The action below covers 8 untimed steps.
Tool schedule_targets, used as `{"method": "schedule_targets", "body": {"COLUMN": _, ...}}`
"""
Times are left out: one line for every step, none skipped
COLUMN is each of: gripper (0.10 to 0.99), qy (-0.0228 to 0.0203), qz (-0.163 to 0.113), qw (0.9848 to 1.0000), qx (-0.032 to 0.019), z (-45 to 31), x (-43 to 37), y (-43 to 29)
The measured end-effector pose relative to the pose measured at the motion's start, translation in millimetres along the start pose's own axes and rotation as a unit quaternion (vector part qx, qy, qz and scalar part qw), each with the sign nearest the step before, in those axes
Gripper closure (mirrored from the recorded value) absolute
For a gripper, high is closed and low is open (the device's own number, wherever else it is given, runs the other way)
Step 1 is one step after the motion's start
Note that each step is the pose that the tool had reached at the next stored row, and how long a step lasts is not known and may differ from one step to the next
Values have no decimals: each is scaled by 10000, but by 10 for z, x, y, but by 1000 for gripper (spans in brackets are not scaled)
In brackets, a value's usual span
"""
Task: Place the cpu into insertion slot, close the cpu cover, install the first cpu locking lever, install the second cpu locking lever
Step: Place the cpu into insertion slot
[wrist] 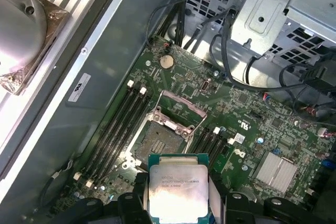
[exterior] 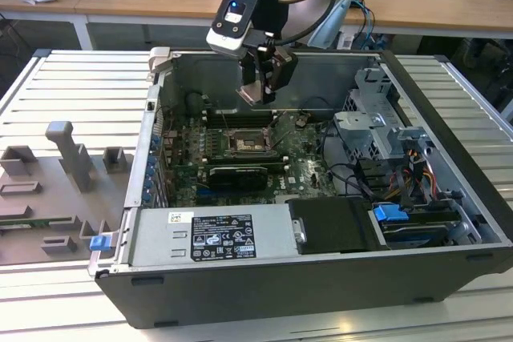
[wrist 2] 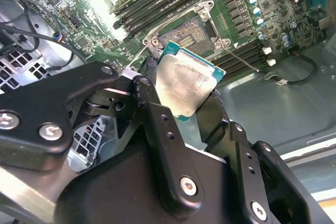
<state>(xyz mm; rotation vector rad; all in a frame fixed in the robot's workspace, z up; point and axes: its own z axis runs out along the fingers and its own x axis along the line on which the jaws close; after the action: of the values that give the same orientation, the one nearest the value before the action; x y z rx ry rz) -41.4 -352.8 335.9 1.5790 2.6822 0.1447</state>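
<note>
**Holding the cpu (wrist 2: 186, 85) in the air over the open insertion slot (wrist 2: 191, 32)**

Grips the chip by two opposite edges in the end effector (wrist 2: 184, 92), spread wide on the cpu and on nothing else. Shows the pale metal top in both wrist views, with a thin green rim around it. Pinches at the edges, most likely, to spare the contact face and leave the underside free to drop flat into the socket. Hangs clear of the board, well apart from it, not yet seated.

Looks down in the first wrist view onto the insertion slot: brownish and bare inside its silvery border, ready to receive. Finds the cpu cover (wrist: 177, 109) tilted up off one side of the socket on its hinge, presumably to clear the way down. Picks out in the second wrist view a thin locking lever (wrist 2: 242, 59) swung loose on either side, unhooked, as a raised cover requires. Notes the long memory slots (wrist: 118, 129) flanking the socket, a reason to come down straight, not slanted.

Reaches in from above, in the exterior view, through the open side of the computer case (exterior: 240, 310), laid flat on the slatted desk (exterior: 72, 78) for just that access. Leaves a grey fixture tray (exterior: 48, 198) off to the exterior view's left, well apart from the work.
</note>
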Motion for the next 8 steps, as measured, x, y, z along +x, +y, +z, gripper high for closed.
{"method": "schedule_targets", "body": {"gripper": 545, "qy": -1, "qz": 12, "qw": 10000, "qx": -1, "z": 1, "x": 0, "y": 0}}
{"method": "schedule_targets", "body": {"gripper": 545, "qy": -2, "qz": 24, "qw": 10000, "qx": -1, "z": 1, "x": 0, "y": 0}}
{"method": "schedule_targets", "body": {"gripper": 545, "qy": -3, "qz": 32, "qw": 10000, "qx": -1, "z": 1, "x": 0, "y": 0}}
{"method": "schedule_targets", "body": {"gripper": 545, "qy": -4, "qz": 39, "qw": 10000, "qx": -1, "z": 2, "x": 0, "y": 0}}
{"method": "schedule_targets", "body": {"gripper": 545, "qy": -5, "qz": 53, "qw": 10000, "qx": -2, "z": 2, "x": 0, "y": 0}}
{"method": "schedule_targets", "body": {"gripper": 545, "qy": -6, "qz": 62, "qw": 10000, "qx": -2, "z": 3, "x": 0, "y": 0}}
{"method": "schedule_targets", "body": {"gripper": 545, "qy": -6, "qz": 67, "qw": 10000, "qx": -2, "z": 3, "x": 0, "y": 0}}
{"method": "schedule_targets", "body": {"gripper": 545, "qy": -7, "qz": 74, "qw": 10000, "qx": -2, "z": 3, "x": 0, "y": 0}}
